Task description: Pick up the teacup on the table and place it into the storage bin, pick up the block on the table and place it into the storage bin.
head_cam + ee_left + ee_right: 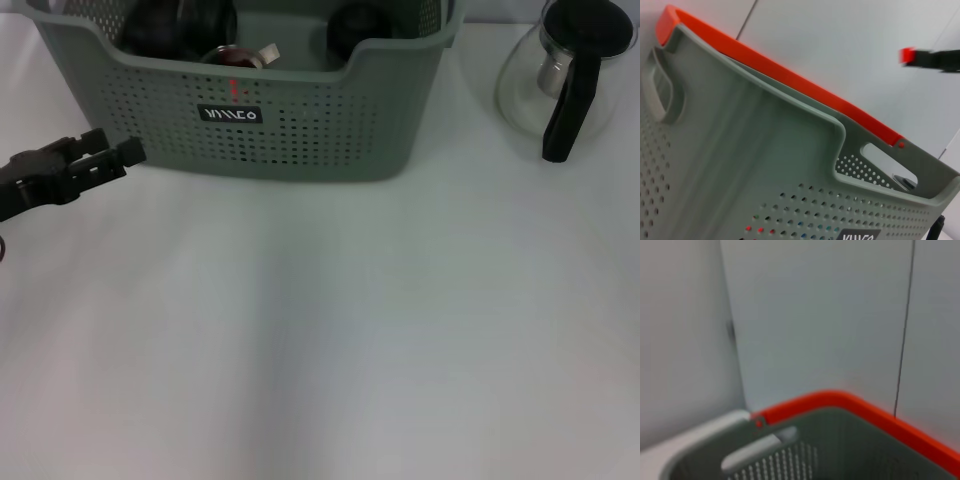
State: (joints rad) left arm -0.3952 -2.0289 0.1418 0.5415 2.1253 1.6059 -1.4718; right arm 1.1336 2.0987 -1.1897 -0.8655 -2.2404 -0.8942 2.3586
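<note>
In the head view, the storage bin [300, 120] is seen at the far side of the white table [350, 330], with dark items lying inside it. The left gripper [118, 152] is held low just beside the bin's front left corner, nothing between its fingers; how far they are parted cannot be told. A glass teapot [565, 75] stands to the bin's right.

In the left wrist view, the bin's perforated wall [765, 170] is shown close by, an orange rim [790, 80] behind it.

In the right wrist view, the bin's corner [805, 450] is seen.
</note>
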